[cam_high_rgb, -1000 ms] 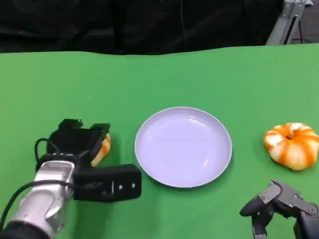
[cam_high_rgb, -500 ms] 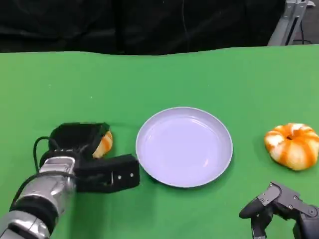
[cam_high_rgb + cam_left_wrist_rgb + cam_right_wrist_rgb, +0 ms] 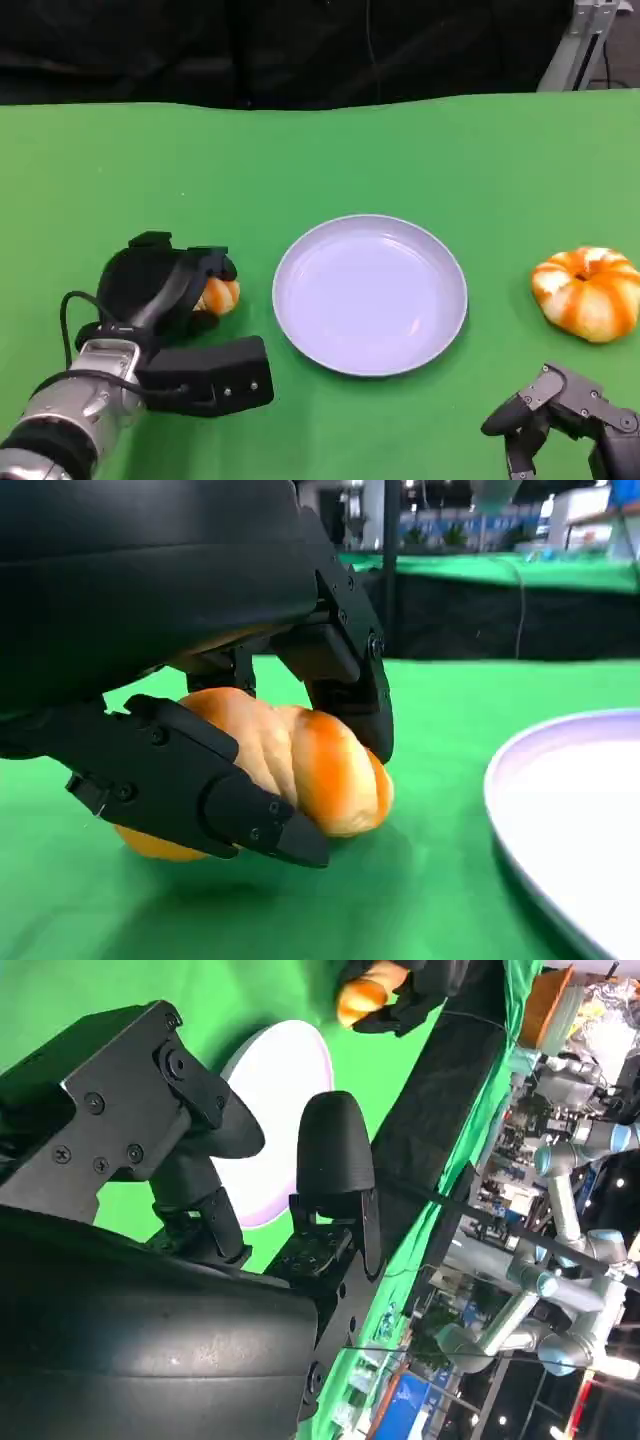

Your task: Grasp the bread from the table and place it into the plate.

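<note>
The golden-orange bread roll [image 3: 217, 296] sits on the green counter [image 3: 100, 170] just left of your round lavender plate [image 3: 370, 295], with your left hand [image 3: 160, 290] wrapped over it. A second orange-and-white striped bun [image 3: 587, 292] lies well to the plate's right, and your right hand [image 3: 565, 415] hangs near the counter's front edge, fingers curled on nothing.

From the left wrist you see black fingers [image 3: 200, 790] clamping the roll [image 3: 300, 765] from both sides, its underside touching the counter.

From the right wrist, that hand's fingers [image 3: 335, 1160] hold nothing.
</note>
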{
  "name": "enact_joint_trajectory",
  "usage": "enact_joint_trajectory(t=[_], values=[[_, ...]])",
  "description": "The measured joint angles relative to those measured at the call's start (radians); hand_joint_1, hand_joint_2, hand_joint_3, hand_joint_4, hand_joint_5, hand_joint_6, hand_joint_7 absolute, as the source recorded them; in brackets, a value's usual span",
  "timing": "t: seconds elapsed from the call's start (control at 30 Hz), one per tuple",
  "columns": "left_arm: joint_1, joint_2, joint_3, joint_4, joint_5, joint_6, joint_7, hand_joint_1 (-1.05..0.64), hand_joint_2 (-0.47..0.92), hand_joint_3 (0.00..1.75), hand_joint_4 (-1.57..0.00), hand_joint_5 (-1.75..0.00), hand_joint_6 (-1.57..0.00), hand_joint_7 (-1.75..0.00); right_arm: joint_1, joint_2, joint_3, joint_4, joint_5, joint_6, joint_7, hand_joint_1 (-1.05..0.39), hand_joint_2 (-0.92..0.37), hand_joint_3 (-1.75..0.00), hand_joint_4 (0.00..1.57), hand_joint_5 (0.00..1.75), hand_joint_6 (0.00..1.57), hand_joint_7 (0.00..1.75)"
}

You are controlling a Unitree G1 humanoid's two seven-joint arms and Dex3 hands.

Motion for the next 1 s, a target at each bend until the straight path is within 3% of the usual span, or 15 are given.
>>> enact_joint_trajectory(t=[0.07,0.13,0.2,0.23,0.33,0.43,0.73,1.0], values=[[0.013,0.008,0.001,-0.032,0.001,-0.012,0.026,-0.11,0.89,0.04,-0.9,-1.59,-1.09,-0.77,-0.004,0.0,-0.001,0.002,0.0,0.0,0.0,0.07,-0.39,-1.27,0.81,1.68,0.78,1.29],[0.025,0.018,0.002,-0.077,0.003,-0.019,0.062,-0.11,0.86,0.14,-0.89,-1.64,-1.01,-0.98,-0.006,0.0,-0.002,0.002,0.0,0.0,0.0,0.07,-0.39,-1.27,0.81,1.67,0.78,1.28],[0.036,0.025,0.002,-0.122,0.005,-0.034,0.109,-0.08,0.58,0.66,-0.87,-1.71,-0.92,-1.23,-0.008,0.0,-0.003,0.003,-0.001,0.0,0.0,0.07,-0.39,-1.27,0.81,1.67,0.79,1.28],[0.038,0.025,0.002,-0.137,0.007,-0.041,0.13,-0.08,0.49,0.83,-0.87,-1.73,-0.88,-1.33,-0.009,0.0,-0.003,0.004,-0.002,0.0,0.0,0.07,-0.39,-1.27,0.81,1.68,0.79,1.28],[0.039,0.025,-0.002,-0.18,0.022,-0.055,0.186,-0.09,0.41,1.04,-0.88,-1.74,-0.78,-1.59,-0.01,0.0,-0.003,0.004,-0.003,0.0,0.0,0.07,-0.39,-1.26,0.81,1.7,0.79,1.28],[0.039,0.015,-0.014,-0.207,0.03,-0.069,0.213,-0.1,0.39,1.16,-0.88,-1.75,-0.75,-1.66,-0.008,0.0,-0.003,0.004,-0.003,0.0,0.0,0.08,-0.4,-1.26,0.8,1.7,0.78,1.28],[0.015,-0.047,-0.039,-0.257,0.033,-0.127,0.164,-0.09,0.28,1.25,-0.9,-1.75,-0.71,-1.75,-0.01,0.0,-0.002,0.007,-0.002,0.0,0.0,0.08,-0.4,-1.25,0.8,1.69,0.78,1.28],[-0.067,-0.147,-0.08,-0.138,0.034,-0.168,0.106,-0.1,0.37,1.08,-0.9,-1.75,-0.71,-1.74,-0.009,0.0,0.0,0.007,-0.001,0.0,0.002,0.09,-0.4,-1.26,0.79,1.71,0.78,1.29]])
